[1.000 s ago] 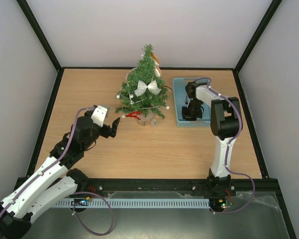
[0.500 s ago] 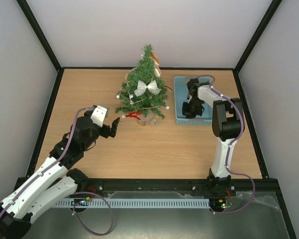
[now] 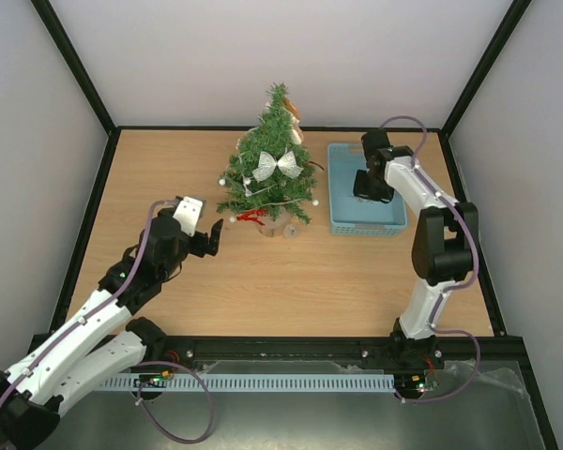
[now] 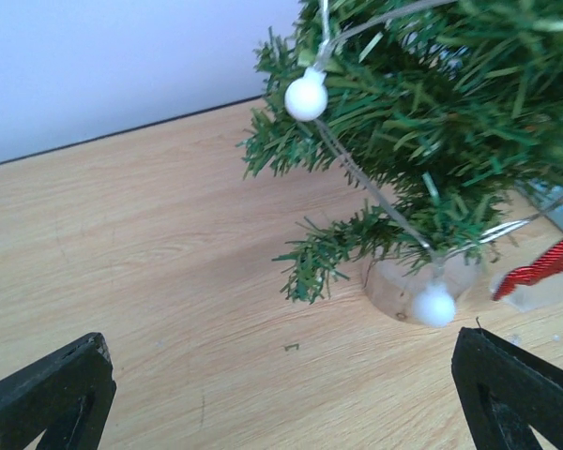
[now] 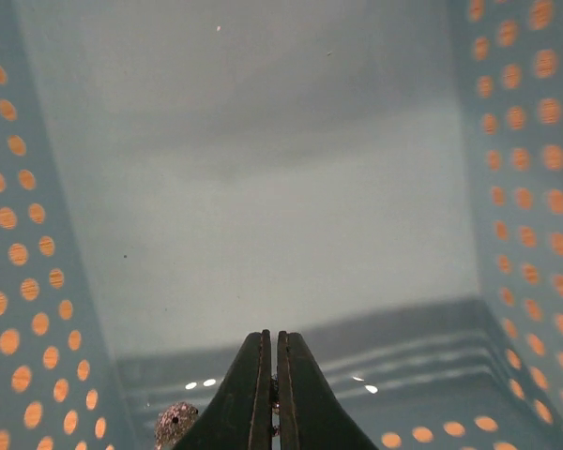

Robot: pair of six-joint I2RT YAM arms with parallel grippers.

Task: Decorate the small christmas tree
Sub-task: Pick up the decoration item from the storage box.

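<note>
We log right pincer (image 5: 271, 339) shut over the basket (image 5: 38, 234), glittery bauble (image 5: 174, 422) at its tips, likely tree-bound; left pincer (image 4: 281, 394) hovers wide beside the tree (image 4: 432, 112), presumably to steady it.

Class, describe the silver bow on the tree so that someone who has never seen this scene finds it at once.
On the wooden table, look at the small christmas tree beside the blue basket. Halfway up its front sits the silver bow. It is the only two-looped ribbon, unlike the round white balls and the red piece at the foot.
</note>
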